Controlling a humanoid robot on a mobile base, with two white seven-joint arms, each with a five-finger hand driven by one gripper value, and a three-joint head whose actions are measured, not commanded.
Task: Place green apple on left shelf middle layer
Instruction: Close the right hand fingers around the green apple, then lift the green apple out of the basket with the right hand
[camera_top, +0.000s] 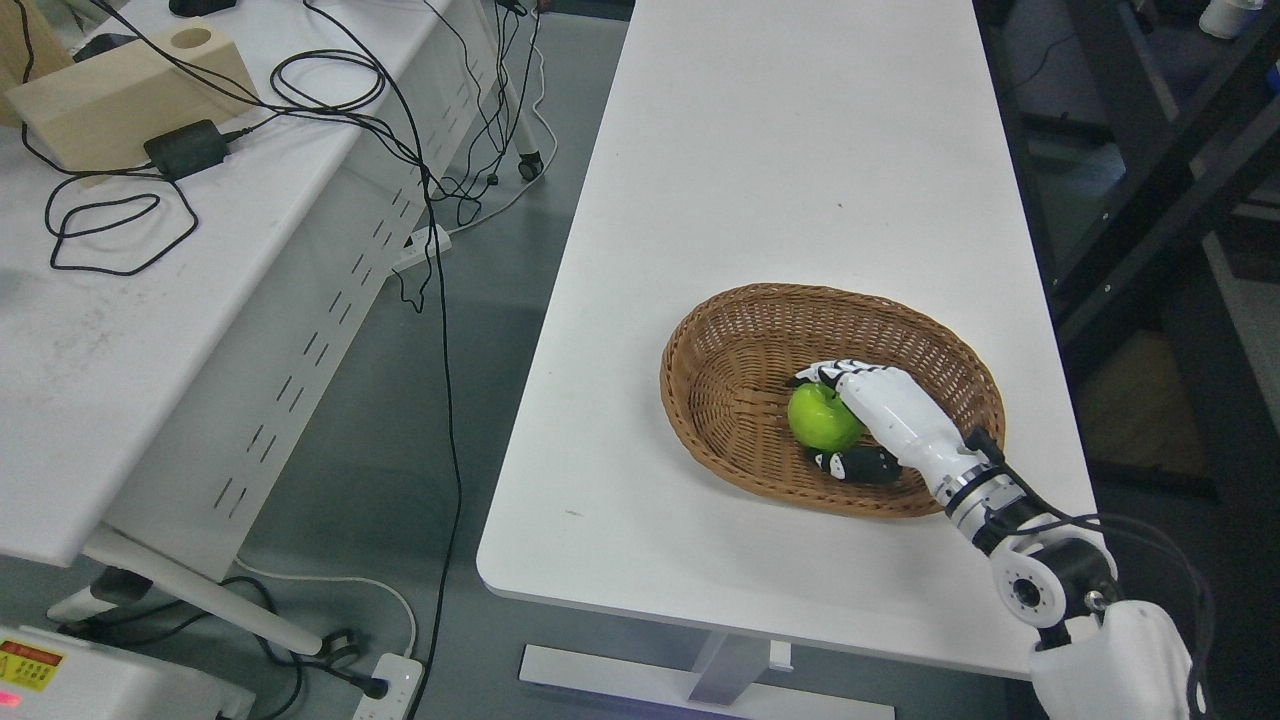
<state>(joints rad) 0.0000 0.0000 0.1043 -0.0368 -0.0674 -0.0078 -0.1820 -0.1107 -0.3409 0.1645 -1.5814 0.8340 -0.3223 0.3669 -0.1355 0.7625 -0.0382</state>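
A green apple lies inside a brown wicker basket on the white table. My right hand, white with black fingertips, reaches into the basket from the lower right. Its fingers curl over the apple's far side and its thumb lies against the near side, so it is shut on the apple. The apple rests low in the basket. No shelf is in view. My left arm is not in view.
A second white table stands to the left with black cables, a black adapter and a wooden block. A floor gap with hanging cables separates the tables. Dark frames stand at right.
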